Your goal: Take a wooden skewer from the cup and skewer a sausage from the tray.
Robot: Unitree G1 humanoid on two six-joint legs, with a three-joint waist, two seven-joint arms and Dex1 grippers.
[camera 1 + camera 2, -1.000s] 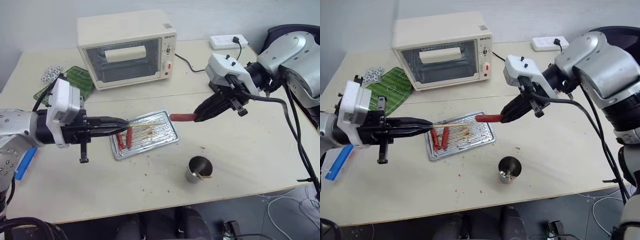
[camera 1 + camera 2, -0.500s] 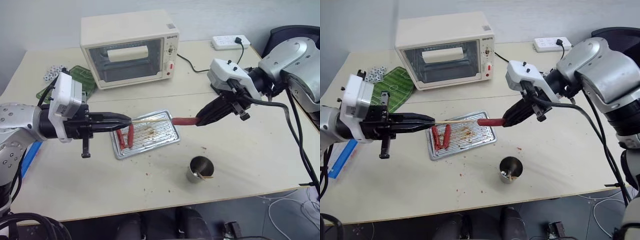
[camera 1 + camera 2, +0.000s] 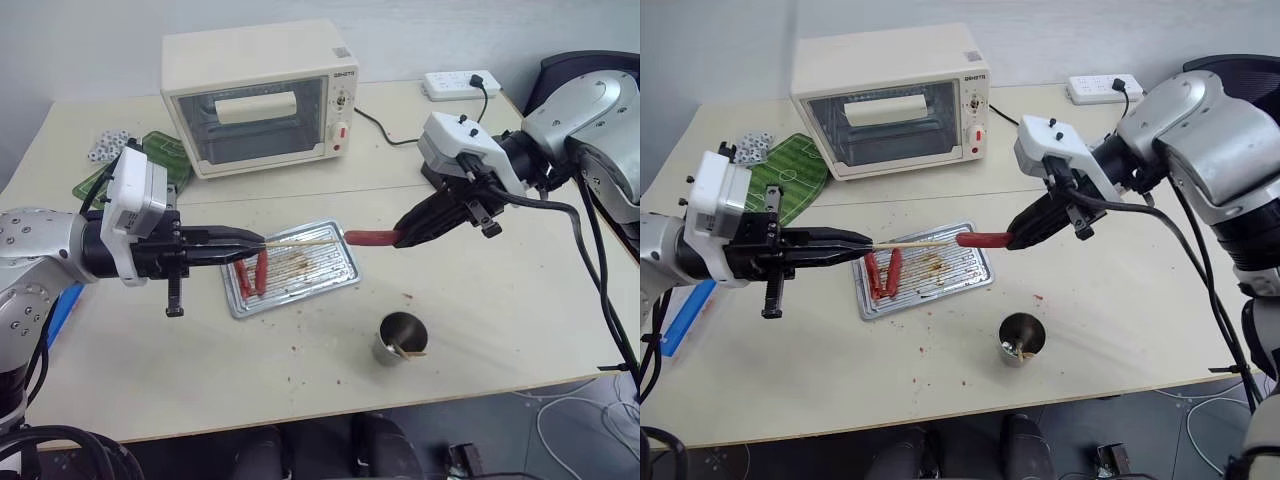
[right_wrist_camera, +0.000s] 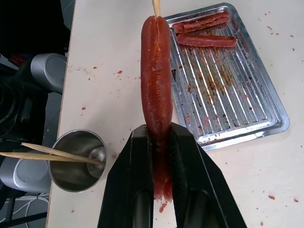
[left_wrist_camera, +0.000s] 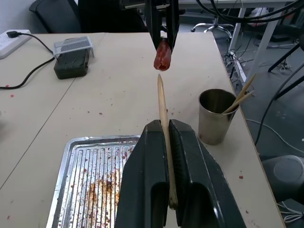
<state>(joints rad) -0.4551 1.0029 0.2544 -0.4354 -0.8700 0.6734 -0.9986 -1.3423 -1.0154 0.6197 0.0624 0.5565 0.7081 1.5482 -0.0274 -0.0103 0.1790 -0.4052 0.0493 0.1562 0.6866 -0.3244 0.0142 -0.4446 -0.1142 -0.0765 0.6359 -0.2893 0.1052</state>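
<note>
The left gripper (image 3: 250, 243) was clamped shut on the wooden skewer (image 3: 300, 241), which stuck out level toward the right above the tray (image 3: 340, 272). The skewer's tip sat at the near end of the sausage (image 3: 368, 237), just touching or barely short of it. The right gripper (image 3: 405, 235) pinched that sausage's far end between nearly closed fingers. Two more sausages (image 3: 252, 276) lay in the tray; the cup (image 3: 399, 336) stood nearer the table's front edge.

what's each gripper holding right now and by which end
The left gripper clamps the wooden skewer by its rear end, point free. The right gripper grips the sausage by its lower end.
</note>
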